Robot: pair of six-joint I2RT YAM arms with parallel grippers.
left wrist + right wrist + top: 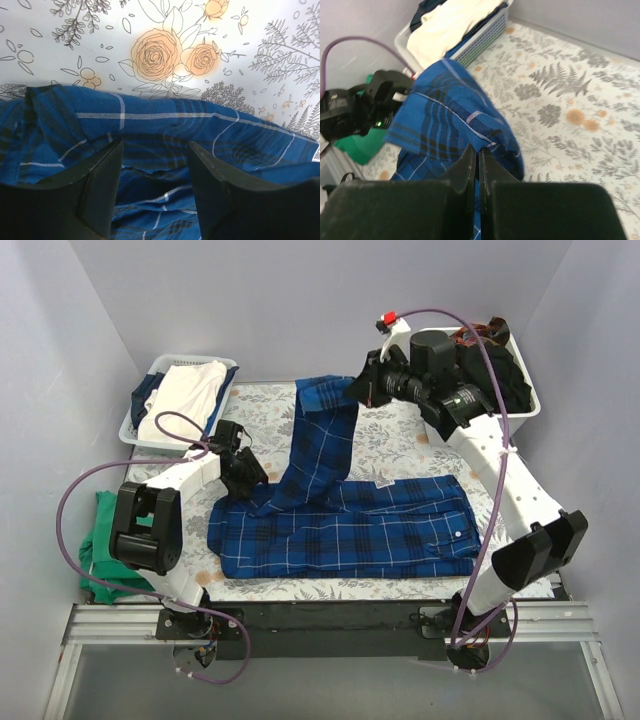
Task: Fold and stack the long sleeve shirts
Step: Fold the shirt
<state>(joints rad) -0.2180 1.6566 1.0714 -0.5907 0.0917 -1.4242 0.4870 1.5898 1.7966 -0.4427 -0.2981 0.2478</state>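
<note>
A dark blue plaid shirt [350, 530] lies spread on the floral table cloth [400, 445]. One sleeve [322, 440] is lifted up and back from it. My right gripper [360, 390] is shut on the sleeve's end [470, 120], held above the cloth. My left gripper [245, 470] is open, its jaws straddling the shirt's left edge [155, 165] near the shoulder, pressing down on it.
A white basket [150, 420] with white and dark clothes stands at the back left. Another basket [520, 390] with dark clothes stands at the back right. A green cloth [100, 540] lies on the table at the front left.
</note>
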